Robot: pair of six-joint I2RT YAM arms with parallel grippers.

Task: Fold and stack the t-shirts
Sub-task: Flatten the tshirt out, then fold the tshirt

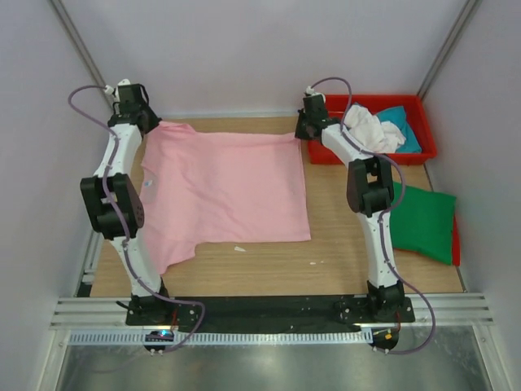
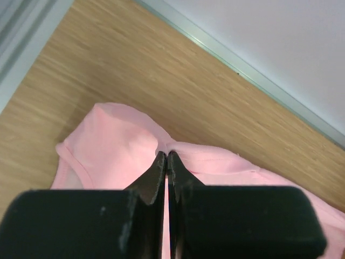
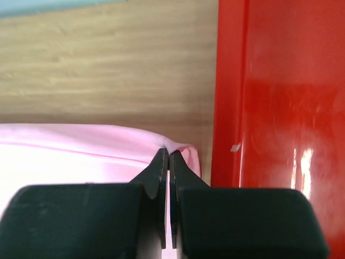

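A light pink t-shirt (image 1: 224, 187) is spread out with its far edge held up off the wooden table. My left gripper (image 2: 167, 155) is shut on its far left corner, pinching pink cloth (image 2: 116, 148) between the tips. At the far right corner my right gripper (image 3: 168, 152) is shut on the pink hem (image 3: 81, 140), right beside the red tray's wall (image 3: 229, 108). From above, the left gripper (image 1: 146, 120) and right gripper (image 1: 304, 129) sit at the shirt's two far corners. A dark green t-shirt (image 1: 423, 221) lies folded at the right. White (image 1: 368, 126) and teal (image 1: 404, 126) t-shirts sit in the tray.
The red plastic tray (image 1: 423, 106) stands at the far right corner of the table. A metal rail (image 2: 253, 75) runs along the back edge by the white wall. Two small white scraps (image 1: 239, 248) lie on the bare wood near the shirt's front edge.
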